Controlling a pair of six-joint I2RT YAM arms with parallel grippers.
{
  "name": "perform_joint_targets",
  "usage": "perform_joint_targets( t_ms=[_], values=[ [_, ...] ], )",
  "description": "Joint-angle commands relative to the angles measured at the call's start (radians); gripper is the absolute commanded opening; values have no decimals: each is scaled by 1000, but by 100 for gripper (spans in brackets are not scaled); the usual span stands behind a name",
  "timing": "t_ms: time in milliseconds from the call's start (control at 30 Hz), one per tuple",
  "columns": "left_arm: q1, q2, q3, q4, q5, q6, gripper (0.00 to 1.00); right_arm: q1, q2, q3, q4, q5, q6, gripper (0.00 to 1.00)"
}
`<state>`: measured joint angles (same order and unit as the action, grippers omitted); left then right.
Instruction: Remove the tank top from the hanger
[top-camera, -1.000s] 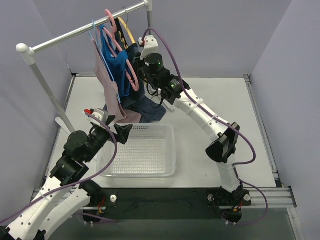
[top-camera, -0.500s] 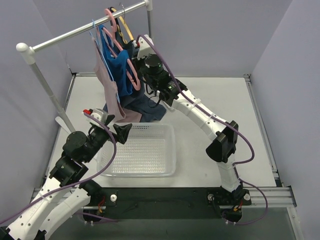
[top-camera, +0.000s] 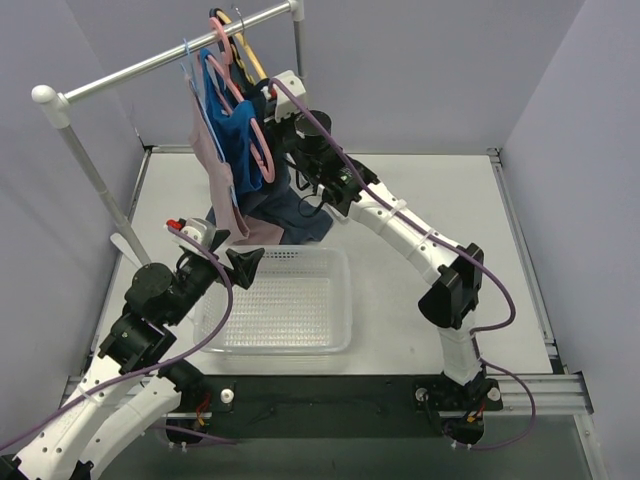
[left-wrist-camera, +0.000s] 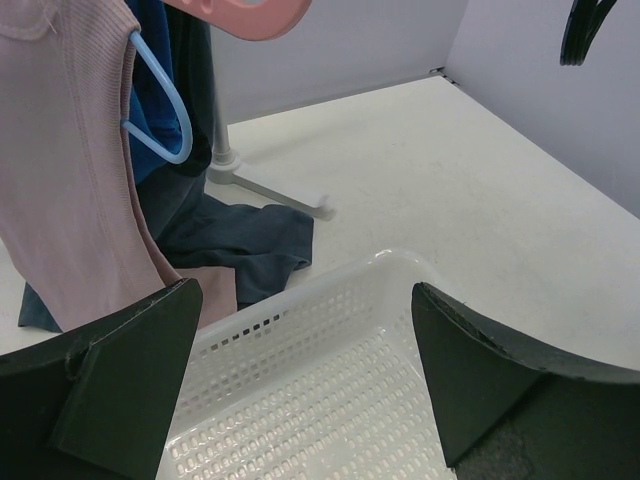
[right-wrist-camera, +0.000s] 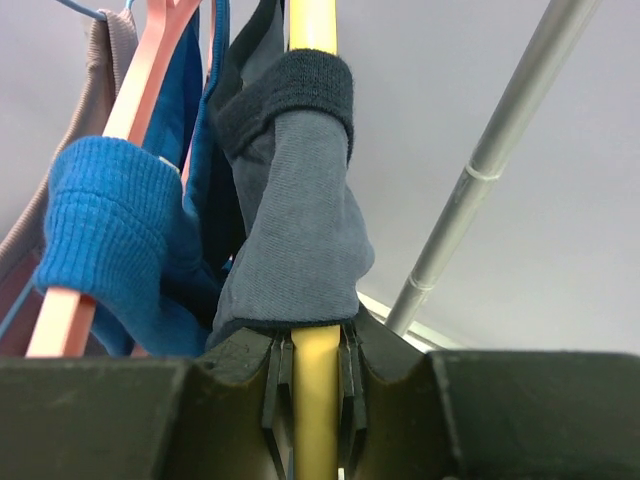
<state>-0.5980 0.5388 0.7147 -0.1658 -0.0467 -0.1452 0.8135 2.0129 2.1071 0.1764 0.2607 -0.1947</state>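
Clamping yellow hanger (right-wrist-camera: 312, 25), right gripper (right-wrist-camera: 317, 348) sits high, arm outstretched.

We log a white perforated basket (top-camera: 300, 253) on the white table (top-camera: 430, 190). Behind it, a mauve top (top-camera: 212, 165) and a blue top (top-camera: 240, 140) hang from the metal rail (top-camera: 150, 63).

1. The navy tank top (right-wrist-camera: 300, 230) hides the yellow hanger's (right-wrist-camera: 315, 385) middle from us, and the picture's top edge cuts off its hook.
2. From above, we cannot make out the right tool's (top-camera: 274, 95) fingertips.
3. The basket (left-wrist-camera: 320, 285) runs off the bottom edge.
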Motion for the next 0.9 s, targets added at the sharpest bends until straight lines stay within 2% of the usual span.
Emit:
perform_joint_targets(
  t_ms=[0,167,433,700,867],
  values=[
    [7,-7,3,57,15,12,97,1,-141,-9,206,9,-29,0],
    [7,-10,5,55,16,13,97,-17,-187,-58,164,34,-25,0],
    [7,-4,2,55,22,13,97,-48,-301,-304,164,12,0,0],
    [7,3,6,49,18,18,97,-103,-471,-530,170,-72,38,0],
    [7,3,8,45,7,19,97,-122,-586,-705,267,-66,60,0]
  ],
)
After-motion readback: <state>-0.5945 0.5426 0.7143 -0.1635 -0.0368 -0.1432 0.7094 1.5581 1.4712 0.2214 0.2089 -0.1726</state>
